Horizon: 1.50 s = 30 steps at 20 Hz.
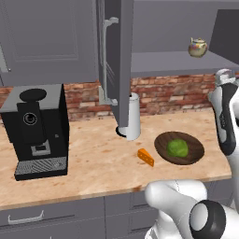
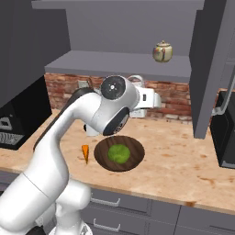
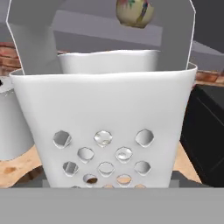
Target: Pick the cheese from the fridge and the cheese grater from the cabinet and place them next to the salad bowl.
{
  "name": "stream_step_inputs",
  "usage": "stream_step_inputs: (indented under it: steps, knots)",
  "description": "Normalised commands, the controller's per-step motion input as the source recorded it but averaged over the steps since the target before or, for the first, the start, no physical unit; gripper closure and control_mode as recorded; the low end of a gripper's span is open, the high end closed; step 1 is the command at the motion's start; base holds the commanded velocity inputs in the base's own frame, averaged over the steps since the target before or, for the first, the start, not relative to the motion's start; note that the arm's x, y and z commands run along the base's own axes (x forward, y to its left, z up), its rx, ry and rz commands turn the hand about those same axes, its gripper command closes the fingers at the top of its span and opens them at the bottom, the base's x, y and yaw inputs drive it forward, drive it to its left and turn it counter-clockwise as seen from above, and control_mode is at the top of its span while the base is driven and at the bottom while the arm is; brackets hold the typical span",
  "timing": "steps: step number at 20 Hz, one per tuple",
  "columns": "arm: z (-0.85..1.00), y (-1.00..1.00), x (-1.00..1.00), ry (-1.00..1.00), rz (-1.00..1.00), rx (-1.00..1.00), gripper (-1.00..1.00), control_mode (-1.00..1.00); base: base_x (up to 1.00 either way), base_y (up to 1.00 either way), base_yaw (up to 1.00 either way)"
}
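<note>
Light-grey perforated metal box grater [image 3: 105, 127] hangs close before the jaws, whose state I cannot tell; released carelessly, it could strike the small orange-yellow cheese wedge [image 1: 145, 157] at nine o'clock of the dark brown salad bowl [image 1: 195, 150].

My counter [image 1: 93, 163] was a pale, mottled wood-look top running along a red brick wall [image 1: 163, 95]. On it sat the black coffee machine [image 1: 37, 128] at my left, a tall white cylinder [image 1: 133, 116] near the wall, the cheese [image 1: 145, 157] lying just beside the salad bowl [image 1: 179, 148], the two close but apart. The bowl held its green leafy lump. Above, the open cabinet [image 1: 177, 63] had a plain grey shelf, and a gold-and-cream teapot [image 1: 198, 47] stood on it.
</note>
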Motion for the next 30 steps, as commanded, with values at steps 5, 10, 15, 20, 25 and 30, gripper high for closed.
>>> stream_step_inputs:
  steps: [5, 10, 15, 20, 25, 30]
  knots:
    - [-0.62, 0.01, -0.05, 0.16, -0.13, 0.09, 1.0, -1.0, 0.0, 0.0, 0.0]
    - [-0.62, -0.05, -0.04, 0.0, -0.08, 0.11, 1.0, -1.0, 0.0, 0.0, 0.0]
    - [-0.52, -0.27, -0.14, -0.03, -0.01, 0.13, 1.0, -1.0, 0.0, 0.0, 0.0]
    - [-0.41, -0.31, -0.14, -0.08, 0.0, 0.03, 1.0, -1.0, 0.0, 0.0, 0.0]
    - [-0.3, -0.28, -0.02, -0.02, -0.07, 0.0, 1.0, -1.0, 0.0, 0.0, 0.0]
    - [-0.32, -0.2, 0.01, 0.0, -0.07, 0.0, 1.0, -1.0, 0.0, 0.0, 0.0]
